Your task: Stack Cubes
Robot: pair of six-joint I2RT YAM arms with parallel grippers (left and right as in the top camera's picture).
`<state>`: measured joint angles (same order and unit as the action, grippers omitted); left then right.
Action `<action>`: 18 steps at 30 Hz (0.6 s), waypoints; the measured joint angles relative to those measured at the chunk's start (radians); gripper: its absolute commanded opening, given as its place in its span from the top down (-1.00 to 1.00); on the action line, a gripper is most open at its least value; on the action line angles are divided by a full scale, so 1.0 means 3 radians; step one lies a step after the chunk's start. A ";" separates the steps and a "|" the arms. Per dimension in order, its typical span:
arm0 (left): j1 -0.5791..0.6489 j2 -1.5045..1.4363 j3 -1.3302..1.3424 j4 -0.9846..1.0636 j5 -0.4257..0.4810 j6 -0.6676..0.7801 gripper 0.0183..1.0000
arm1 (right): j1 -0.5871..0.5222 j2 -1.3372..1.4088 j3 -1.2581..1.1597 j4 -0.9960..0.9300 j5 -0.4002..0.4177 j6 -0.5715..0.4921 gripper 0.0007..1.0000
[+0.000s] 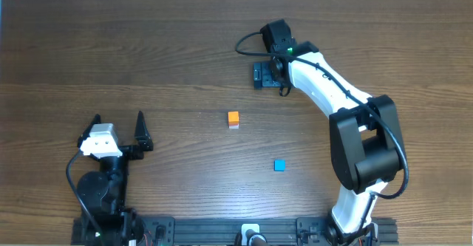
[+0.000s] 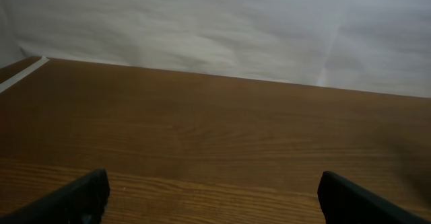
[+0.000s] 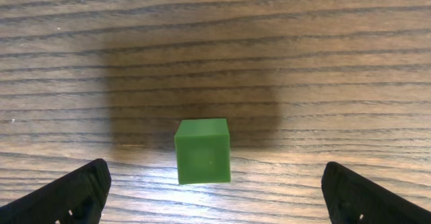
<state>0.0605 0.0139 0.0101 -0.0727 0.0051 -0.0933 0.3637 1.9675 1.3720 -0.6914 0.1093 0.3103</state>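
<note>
A green cube (image 3: 202, 150) rests on the wooden table (image 3: 323, 62), directly below my right gripper (image 3: 214, 183), which hangs open above it with one finger on either side. In the top view the right gripper (image 1: 267, 74) is at the far middle of the table and covers the green cube. An orange cube (image 1: 233, 117) sits mid-table on top of a thin pinkish piece. A blue cube (image 1: 279, 165) lies nearer the front, to the right of centre. My left gripper (image 1: 118, 122) stands open at the front left with nothing between its fingers (image 2: 81, 194).
Bare wooden table (image 1: 148, 46) spreads around the cubes. A white wall (image 2: 215, 22) rises behind the table's far edge in the left wrist view. The arm bases and a black rail (image 1: 244, 227) line the front edge.
</note>
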 measured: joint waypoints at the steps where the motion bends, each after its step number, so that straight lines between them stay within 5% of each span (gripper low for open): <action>1: 0.0000 0.0000 0.0000 0.0000 0.0000 -0.0001 -1.00 | 0.0009 0.0000 0.0000 0.0004 0.0018 -0.0003 -0.96; 18: 0.0000 0.0000 0.0000 0.0000 0.0000 0.0000 -1.00 | 0.0025 0.0549 0.0678 -0.0483 0.0122 0.0025 -0.99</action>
<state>0.0605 0.0139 0.0101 -0.0727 0.0051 -0.0933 0.3714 2.1323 1.5753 -0.8364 0.1459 0.3180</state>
